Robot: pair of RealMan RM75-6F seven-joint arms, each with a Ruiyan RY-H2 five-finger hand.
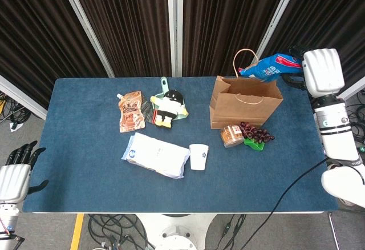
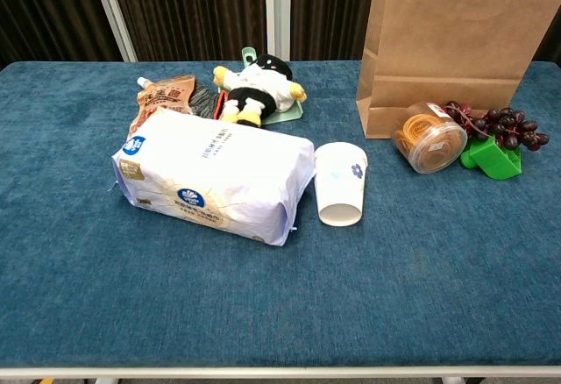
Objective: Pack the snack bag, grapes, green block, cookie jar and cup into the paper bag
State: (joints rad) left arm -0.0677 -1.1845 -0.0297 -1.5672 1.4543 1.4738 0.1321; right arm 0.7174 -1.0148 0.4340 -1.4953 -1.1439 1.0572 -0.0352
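Right hand (image 1: 321, 73) grips the snack bag (image 1: 272, 65), fingers wrapped round its right end, bag sticking out left above the paper bag (image 1: 246, 103) opening. Left hand (image 1: 16, 170) idle, fingers apart.

No text fully legible. White tissue pack (image 2: 213, 174), mid-table: blue round logo at its 9 o'clock corner & another lower down, plus small dark print on top, all too tiny to read. Brown pouch (image 2: 166, 99) at pack's 11 o'clock: red lettering, unreadable. Cup (image 2: 338, 182) at pack's 3 o'clock: small blue flower mark, no words. Blue snack bag (image 1: 272, 65): red/white print, blurred.
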